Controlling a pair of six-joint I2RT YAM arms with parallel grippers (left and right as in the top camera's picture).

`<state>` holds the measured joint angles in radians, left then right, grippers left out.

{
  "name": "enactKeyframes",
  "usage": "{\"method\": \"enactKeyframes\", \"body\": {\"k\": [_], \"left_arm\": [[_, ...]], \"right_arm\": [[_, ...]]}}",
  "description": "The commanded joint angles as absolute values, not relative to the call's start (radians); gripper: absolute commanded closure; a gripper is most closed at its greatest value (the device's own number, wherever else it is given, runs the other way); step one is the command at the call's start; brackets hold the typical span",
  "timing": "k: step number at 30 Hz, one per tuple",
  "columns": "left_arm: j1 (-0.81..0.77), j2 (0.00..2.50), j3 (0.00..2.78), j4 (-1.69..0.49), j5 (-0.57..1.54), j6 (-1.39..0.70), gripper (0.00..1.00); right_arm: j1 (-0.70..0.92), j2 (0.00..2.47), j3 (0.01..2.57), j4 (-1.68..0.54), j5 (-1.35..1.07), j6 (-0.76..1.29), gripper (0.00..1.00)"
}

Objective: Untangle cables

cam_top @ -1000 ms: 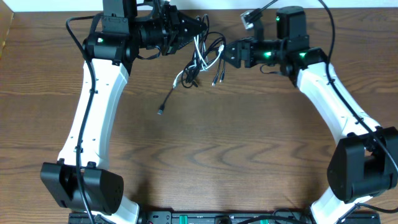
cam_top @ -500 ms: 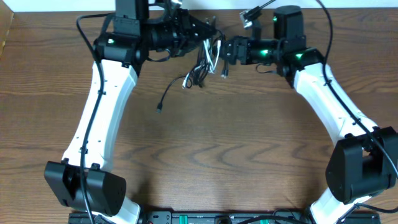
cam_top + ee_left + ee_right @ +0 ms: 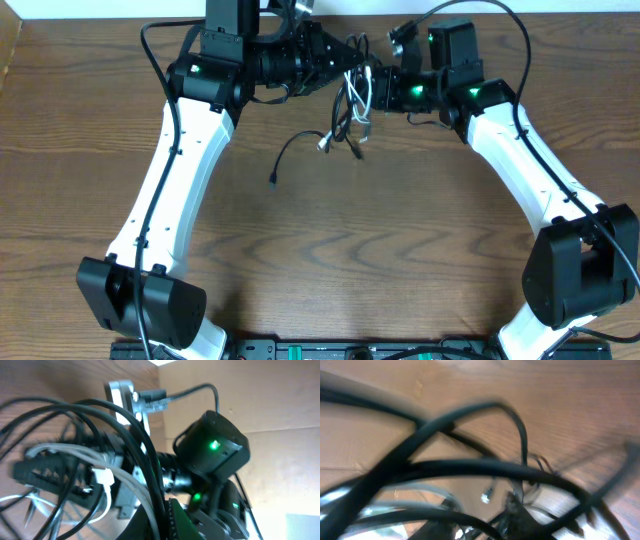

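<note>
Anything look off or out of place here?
The cables are one tangled clump, bunched between the left gripper and right gripper near the table's far edge. One black strand trails loose. No damage or spill visible.

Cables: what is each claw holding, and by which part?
Left claw is shut on the cables at the far end of the tangle. Right claw is at the tangle's side; its grip cannot be told.

cables (image 3: 352,108) between left pincer (image 3: 342,62), right pincer (image 3: 384,86)
</note>
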<state>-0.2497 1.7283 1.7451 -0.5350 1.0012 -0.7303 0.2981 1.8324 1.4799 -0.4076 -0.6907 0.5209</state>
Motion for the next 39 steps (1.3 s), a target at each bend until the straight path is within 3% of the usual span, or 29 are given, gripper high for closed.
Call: {"method": "enactKeyframes", "body": {"k": [1,8,17,25,36,39], "left_arm": [[-0.229,1.719,1.752,-0.531,0.943,-0.633,0.92],[-0.162,1.719,1.752,-0.677,0.686,-0.507,0.93],[-0.078,1.719,1.752,-0.805,0.513,-0.37,0.93],[-0.051,1.72,1.751,-1.004,0.222,-0.255,0.93],[-0.052,1.736,1.72,-0.989,0.442,-0.244,0.92],[-0.052,1.742,1.72,-0.966,0.548,-0.244,0.83]], "right_arm": [[0.296,1.835,1.49,-0.49,-0.562,0.479,0.87],[0.211,1.835,1.49,-0.71,-0.371,0.356,0.99],[0.146,1.835,1.49,-0.807,-0.116,0.147,0.99],[0.147,1.835,1.49,-0.8,0.068,0.023,0.99],[0.203,1.814,1.559,-0.767,-0.68,-0.076,0.99],[0.204,1.803,1.651,-0.768,-0.743,-0.016,0.99]]}}
